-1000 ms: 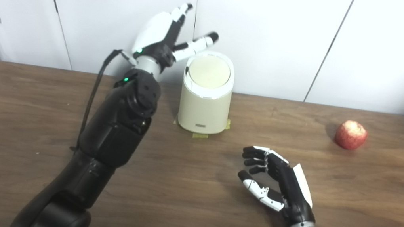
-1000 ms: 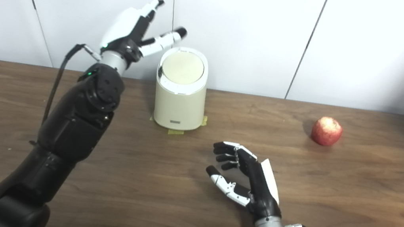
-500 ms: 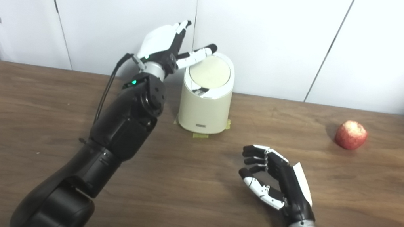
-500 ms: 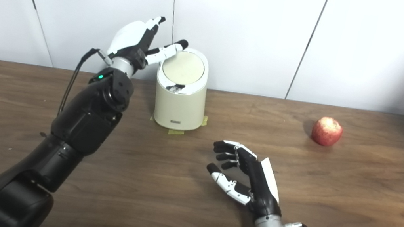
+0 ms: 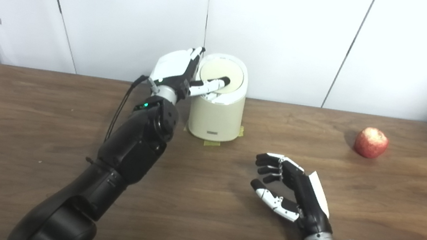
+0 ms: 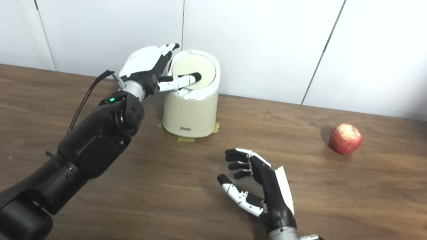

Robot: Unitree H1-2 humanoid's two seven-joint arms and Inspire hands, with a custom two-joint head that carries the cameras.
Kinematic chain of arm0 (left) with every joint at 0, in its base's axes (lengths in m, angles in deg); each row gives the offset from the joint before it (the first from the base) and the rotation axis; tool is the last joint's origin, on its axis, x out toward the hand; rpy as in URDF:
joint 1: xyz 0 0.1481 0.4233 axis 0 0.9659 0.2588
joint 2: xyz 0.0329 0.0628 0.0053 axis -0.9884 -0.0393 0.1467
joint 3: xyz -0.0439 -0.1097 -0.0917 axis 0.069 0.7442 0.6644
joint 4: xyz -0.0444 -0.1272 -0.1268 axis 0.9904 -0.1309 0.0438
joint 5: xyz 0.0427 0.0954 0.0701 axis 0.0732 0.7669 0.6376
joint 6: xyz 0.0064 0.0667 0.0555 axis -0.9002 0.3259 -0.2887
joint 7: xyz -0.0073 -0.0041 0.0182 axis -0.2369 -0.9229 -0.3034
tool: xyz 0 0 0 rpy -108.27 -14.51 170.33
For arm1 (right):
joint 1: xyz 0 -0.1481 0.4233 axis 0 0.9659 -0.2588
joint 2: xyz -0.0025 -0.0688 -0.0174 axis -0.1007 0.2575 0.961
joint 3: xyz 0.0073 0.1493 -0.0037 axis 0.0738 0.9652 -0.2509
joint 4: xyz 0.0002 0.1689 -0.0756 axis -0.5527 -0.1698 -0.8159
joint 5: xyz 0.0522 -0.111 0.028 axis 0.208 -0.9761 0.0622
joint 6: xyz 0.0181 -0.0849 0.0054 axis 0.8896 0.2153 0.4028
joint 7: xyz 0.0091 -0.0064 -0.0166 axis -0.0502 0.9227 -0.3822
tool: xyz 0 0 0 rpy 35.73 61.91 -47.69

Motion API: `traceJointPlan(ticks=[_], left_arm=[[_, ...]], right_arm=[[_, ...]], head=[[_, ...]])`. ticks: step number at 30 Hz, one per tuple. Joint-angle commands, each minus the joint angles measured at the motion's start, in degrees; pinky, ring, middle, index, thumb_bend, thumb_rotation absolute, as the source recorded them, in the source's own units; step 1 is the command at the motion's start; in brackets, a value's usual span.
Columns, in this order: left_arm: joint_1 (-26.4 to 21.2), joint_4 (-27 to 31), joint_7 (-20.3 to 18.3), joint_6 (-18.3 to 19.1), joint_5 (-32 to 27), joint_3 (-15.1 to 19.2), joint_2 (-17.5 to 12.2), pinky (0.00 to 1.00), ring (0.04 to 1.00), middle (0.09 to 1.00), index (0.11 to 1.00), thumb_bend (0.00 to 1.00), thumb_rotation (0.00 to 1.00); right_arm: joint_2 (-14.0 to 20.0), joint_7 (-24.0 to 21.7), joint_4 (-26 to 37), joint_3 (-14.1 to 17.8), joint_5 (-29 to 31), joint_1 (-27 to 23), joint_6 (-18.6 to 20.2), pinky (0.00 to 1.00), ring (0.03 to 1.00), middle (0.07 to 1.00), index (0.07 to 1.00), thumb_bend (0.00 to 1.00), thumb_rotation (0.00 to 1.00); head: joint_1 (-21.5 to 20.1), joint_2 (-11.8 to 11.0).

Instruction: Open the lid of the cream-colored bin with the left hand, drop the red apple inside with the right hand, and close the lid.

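As the left arm dropped from above the bin, its thumb landed on the lid.

On the table, upper centre of the frame, the cream-colored bin had its lid closed a second earlier; now the left hand pressed it with fingers spread, gripping nothing. Opening seemed underway. The right hand waited loosely curled and empty, lower centre, well apart from the red apple at the right.

**A wooden table and what sits on it**

The dark brown wooden table has rounded far corners and stands against a white panelled wall. A cream-coloured bin stands upright near its far edge, on bits of yellowish tape. A red apple lies well apart, toward the far right.
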Motion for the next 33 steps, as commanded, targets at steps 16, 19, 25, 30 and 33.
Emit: traceJointPlan(ticks=[16, 19, 25, 30, 33], left_arm=[[-3.3, -2.44, 1.11, 2.67, 6.36, -1.62, -1.39, 1.0, 1.0, 1.0, 1.0, 0.63, 0.44], [-3.57, -2.24, 0.56, 2.72, 7.39, -1.61, -1.47, 1.0, 1.0, 1.0, 1.0, 0.63, 0.41], [-4.28, -2.63, -1.03, 2.75, 12.44, -0.3, -0.69, 1.0, 1.0, 1.0, 1.0, 0.7, 0.26], [-4.58, -2.83, -0.49, 2.75, 15.49, 1.75, 0.36, 1.0, 1.0, 1.0, 1.0, 0.79, 0.2], [-4.71, -2.3, 1.5, 2.62, 15.08, 1.52, 0.33, 1.0, 1.0, 1.0, 1.0, 0.81, 0.22]], right_arm=[[-0.72, 0.85, -2.1, -0.33, -0.86, -0.64, -1.21, 0.56, 0.646, 0.68, 0.675, 0.24, 0.32], [-0.82, 0.99, -2.3, -0.29, -0.79, -0.72, -1.59, 0.55, 0.643, 0.678, 0.673, 0.24, 0.28], [-0.92, 0.85, -2.09, -0.38, -0.88, -0.77, -0.96, 0.56, 0.648, 0.682, 0.679, 0.24, 0.3], [-1.08, 1.08, -2.25, -0.5, -1.34, -0.85, -0.95, 0.56, 0.647, 0.679, 0.676, 0.24, 0.3], [-1.04, 0.93, -2.04, -0.52, -1.43, -0.83, -0.7, 0.57, 0.651, 0.681, 0.677, 0.24, 0.3]], head=[[-0.11, -0.15], [-0.09, -0.11], [-0.11, -0.25], [-0.24, -0.29], [-0.14, -0.23]])
